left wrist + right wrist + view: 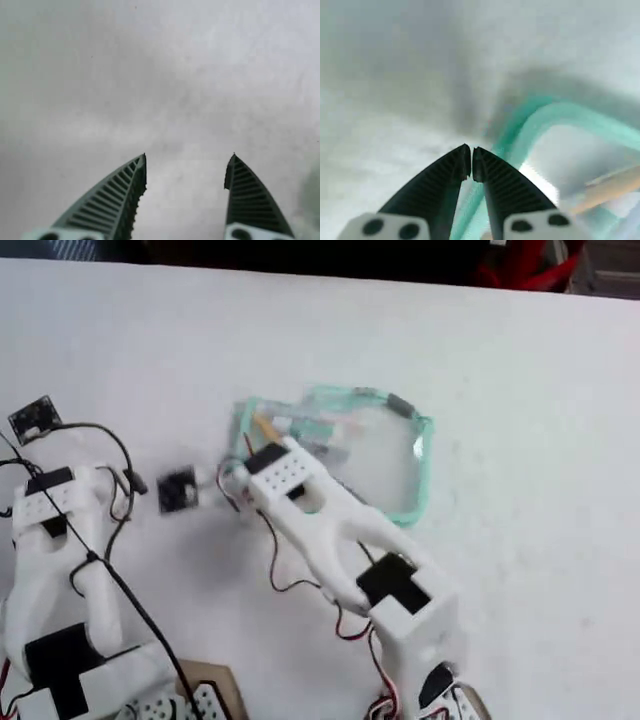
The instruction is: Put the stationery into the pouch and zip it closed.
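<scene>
A: Arm poses?
B: Right arm (pixel 335 520) is stretching out over the table (pixel 520 350), its head sitting over the pouch (pixel 426 455) end nearest the left arm (pixel 50 560). Left arm is sitting folded at its own side, well apart from the pouch.

A: Jaws?
B: Right gripper (pixel 471 162) is showing closed jaws, tips almost meeting, just beside the teal rim; cannot tell whether anything is being pinched. Left gripper (pixel 189 165) is standing wide open, holding nothing, pointing at bare table.

A: Pouch?
B: Lying flat mid-table, a pencil (pixel 615 182) lying inside.
</scene>
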`<state>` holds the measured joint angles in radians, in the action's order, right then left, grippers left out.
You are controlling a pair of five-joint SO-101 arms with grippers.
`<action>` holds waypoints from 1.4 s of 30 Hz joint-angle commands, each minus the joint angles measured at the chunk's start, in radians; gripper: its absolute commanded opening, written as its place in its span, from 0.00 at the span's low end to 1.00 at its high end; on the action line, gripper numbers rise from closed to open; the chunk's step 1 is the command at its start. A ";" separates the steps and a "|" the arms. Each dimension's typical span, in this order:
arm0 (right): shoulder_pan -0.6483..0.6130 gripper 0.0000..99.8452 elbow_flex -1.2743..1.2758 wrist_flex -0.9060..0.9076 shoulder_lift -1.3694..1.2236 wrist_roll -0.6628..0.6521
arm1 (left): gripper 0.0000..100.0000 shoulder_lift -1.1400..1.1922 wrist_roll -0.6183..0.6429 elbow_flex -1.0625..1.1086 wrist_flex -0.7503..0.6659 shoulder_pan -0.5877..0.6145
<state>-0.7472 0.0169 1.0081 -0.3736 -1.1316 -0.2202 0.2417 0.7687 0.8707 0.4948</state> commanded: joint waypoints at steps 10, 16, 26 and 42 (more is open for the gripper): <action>0.028 0.02 -0.114 0.088 0.114 0.107 | 0.25 -0.008 0.006 -0.049 0.005 0.001; 0.243 0.02 -0.087 0.027 0.297 0.353 | 0.25 0.005 -0.009 -0.144 -0.037 -0.110; 0.618 0.02 -0.026 -0.104 0.265 0.850 | 0.21 0.332 -0.249 -0.589 -0.077 -0.338; 0.650 0.02 -0.178 -0.321 -0.116 0.868 | 0.21 1.196 -0.250 -1.671 0.431 -0.384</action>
<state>-0.0783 -0.0568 0.6797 -0.4473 -0.2401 0.9229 0.0038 -0.7012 1.1485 0.1389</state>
